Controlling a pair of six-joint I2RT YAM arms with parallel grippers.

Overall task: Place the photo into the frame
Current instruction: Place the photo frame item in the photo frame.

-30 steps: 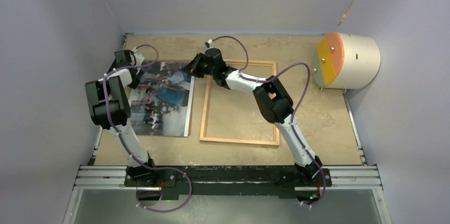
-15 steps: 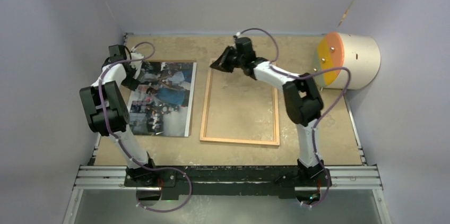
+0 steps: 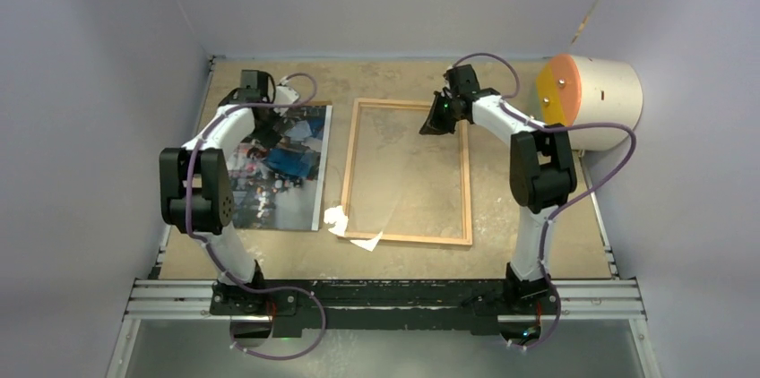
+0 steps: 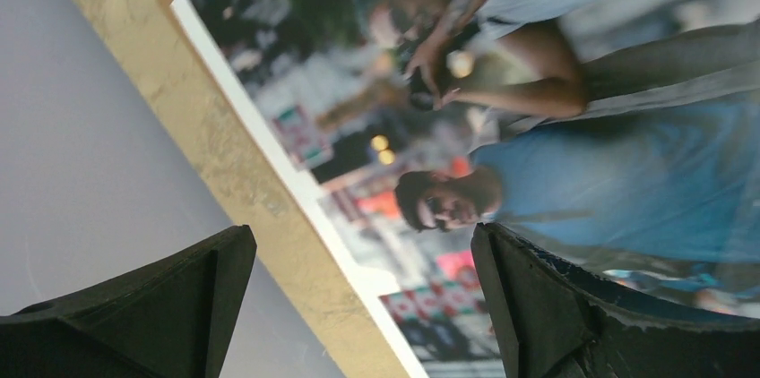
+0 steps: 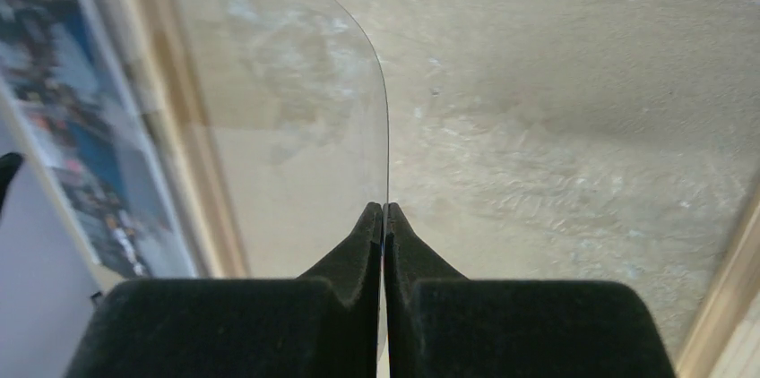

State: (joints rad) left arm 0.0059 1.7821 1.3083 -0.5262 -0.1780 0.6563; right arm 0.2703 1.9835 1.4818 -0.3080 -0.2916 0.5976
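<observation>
top view: the photo [image 3: 273, 176] lies flat just left of the frame [image 3: 467, 181], not yet in it. your left gripper [image 3: 267, 130] hangs over the photo's far end, and your right gripper [image 3: 435, 121] over the frame's far right.
left wrist: fingers spread, holding nothing.
right wrist: fingers pinch the clear pane [image 5: 296, 109], which bows; pull harder and it may crack or slip. no writing is readable.

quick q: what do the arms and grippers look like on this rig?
Same build, left arm and right arm: white tubular links, boxy black joint housings, a purple cable looped along each. The left gripper and right gripper have matte black wedge-shaped fingers. No markings legible.
</observation>
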